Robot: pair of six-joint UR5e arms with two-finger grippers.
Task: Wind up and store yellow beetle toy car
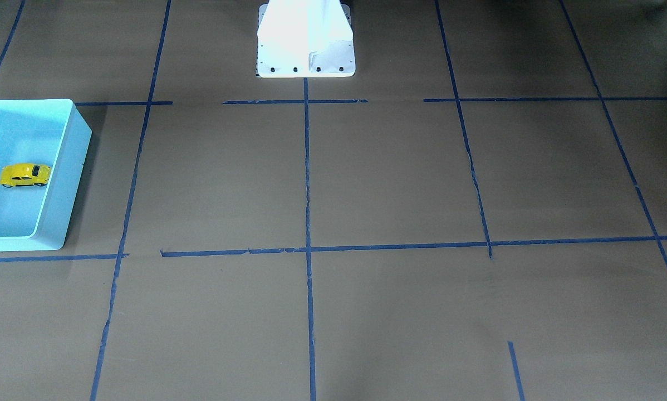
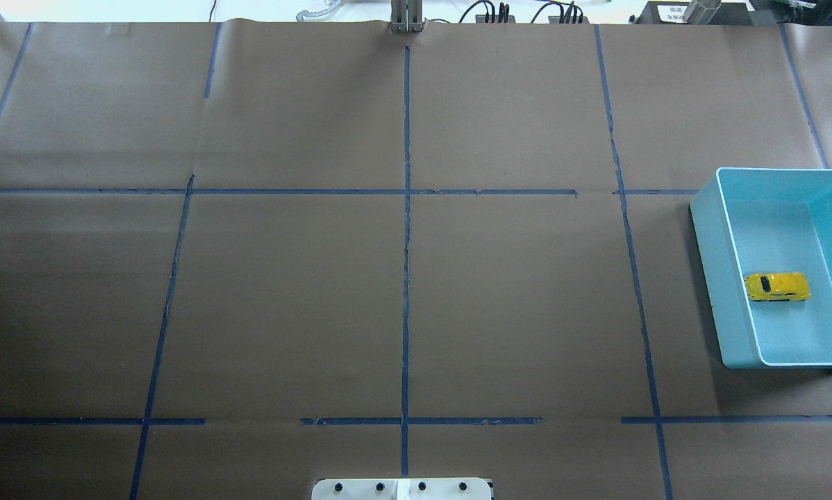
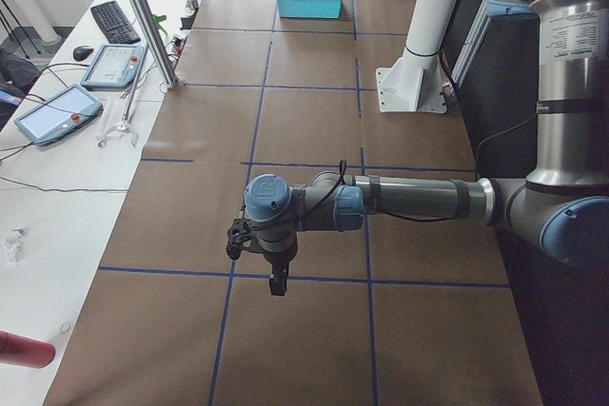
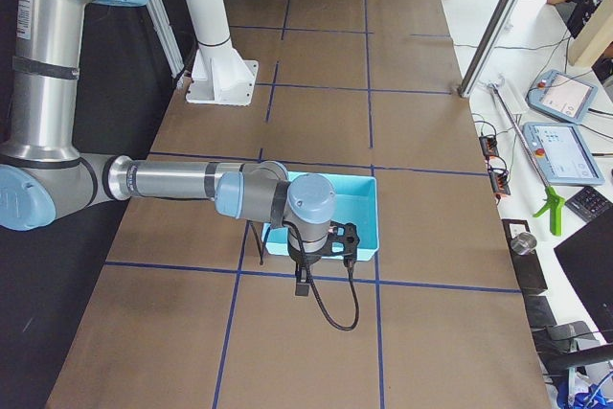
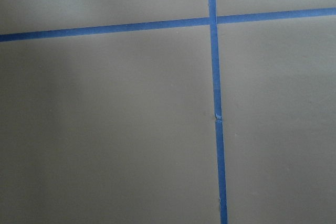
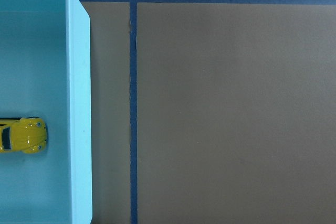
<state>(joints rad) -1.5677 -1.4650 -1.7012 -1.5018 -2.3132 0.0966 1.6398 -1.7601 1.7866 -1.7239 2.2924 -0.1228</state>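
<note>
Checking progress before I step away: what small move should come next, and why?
Probably slide the right arm over the light-blue bin until the yellow beetle toy car sits centred below it: the car lies inside the bin, ungripped, at the right wrist view's edge.

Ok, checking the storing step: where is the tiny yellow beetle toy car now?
The yellow beetle toy car sits inside the light-blue plastic bin at the overhead view's right edge, the robot's right side, by its left wall.

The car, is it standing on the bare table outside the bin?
No, the car sits inside the bin, on its floor.
</note>
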